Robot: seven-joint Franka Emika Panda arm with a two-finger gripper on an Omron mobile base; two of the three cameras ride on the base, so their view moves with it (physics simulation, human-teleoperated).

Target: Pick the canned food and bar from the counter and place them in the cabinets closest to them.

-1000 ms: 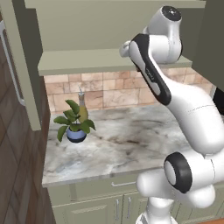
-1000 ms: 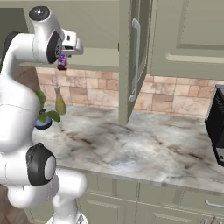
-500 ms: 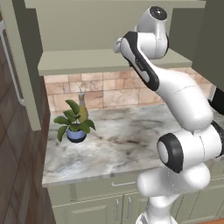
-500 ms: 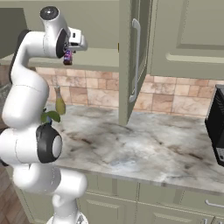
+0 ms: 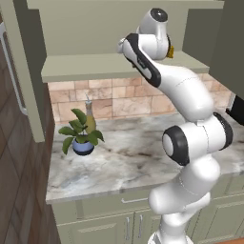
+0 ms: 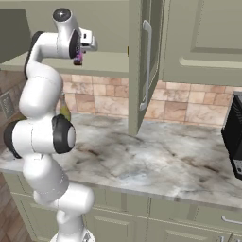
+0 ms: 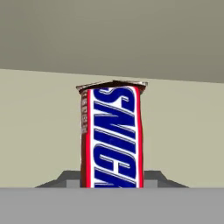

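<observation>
Hand view: glossy oblong bar (image 7: 111, 138), crimped wrapper end.

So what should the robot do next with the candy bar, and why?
Probably lower a little and let go. The gripper holds the bar up at the open cabinet's shelf, and in the hand view the shelf spreads out behind the bar.

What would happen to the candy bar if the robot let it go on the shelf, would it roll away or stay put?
The bar looks flat-sided and oblong, so it would probably lie still rather than roll. Its crimped wrapper end suggests it is light and slightly bendy, not stiff like a tin. The wrapper looks glossy, so it might slide a little on the smooth cabinet shelf.
</observation>
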